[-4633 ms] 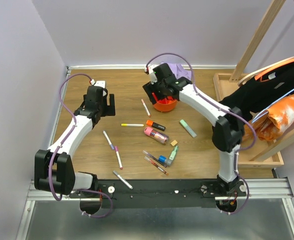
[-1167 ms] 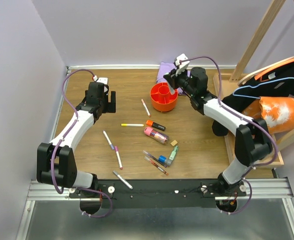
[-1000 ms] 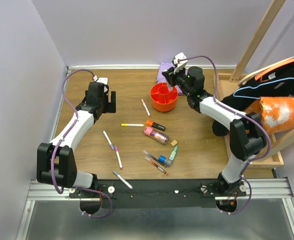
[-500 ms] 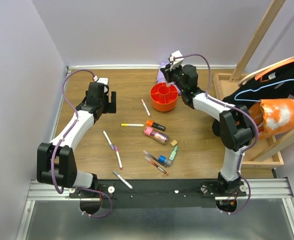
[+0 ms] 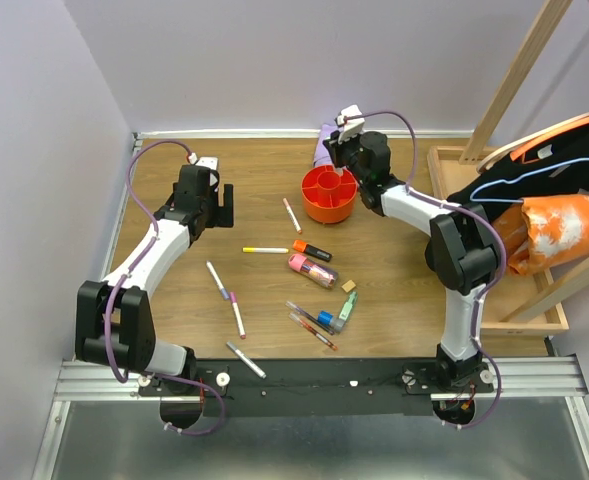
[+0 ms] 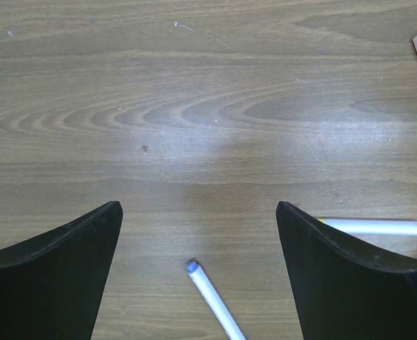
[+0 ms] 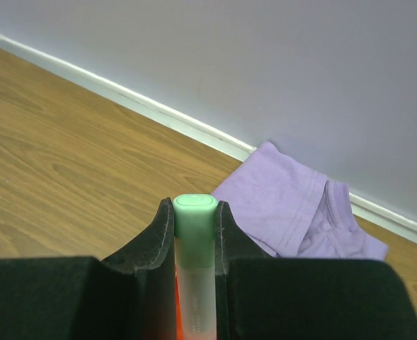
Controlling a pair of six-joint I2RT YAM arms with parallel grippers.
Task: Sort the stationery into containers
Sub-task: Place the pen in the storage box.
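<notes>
Right pincer (image 7: 195, 212): is pinching the mint highlighter (image 7: 195, 237), holding it upright with its cap end up.
Mint highlighter: is hanging at the far right rim of the orange cup (image 5: 319, 212), just near of the lilac cloth (image 7: 293, 212).
Left pincer (image 6: 197, 234): is hovering spread wide over the far left tabletop (image 6: 194, 120).
Pink tube (image 5: 312, 269): is lying mid-tabletop, near of the cup.

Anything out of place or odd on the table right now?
Only the lilac cloth, crumpled against the back wall behind the orange cup; it is not stationery. Nothing looks spilled or damaged. The pens loose mid-table are simply unsorted, and the right gripper grips the mint highlighter squarely.
</notes>
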